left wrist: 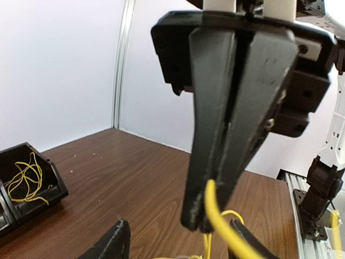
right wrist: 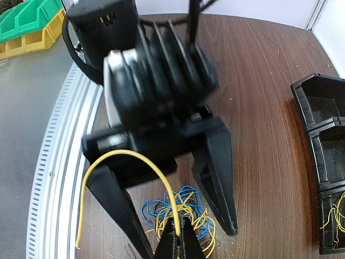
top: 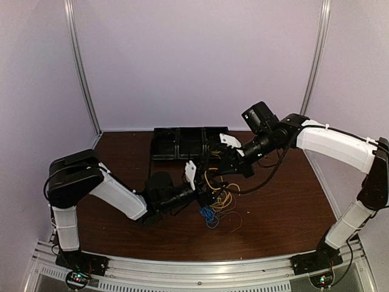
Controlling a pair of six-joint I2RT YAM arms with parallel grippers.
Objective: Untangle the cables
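Pinching a yellow cable (left wrist: 212,199) between closed tips, the right gripper (left wrist: 200,222) holds it at lower centre of the left wrist view; the left gripper (right wrist: 186,237) stands wide, the yellow-and-blue tangle (top: 216,208) lying centre-frame on the table (top: 285,207).

We see a lab test cell: white walls (top: 200,61) enclose the wooden table (top: 285,201), aluminium rail (top: 200,271) along its near edge.
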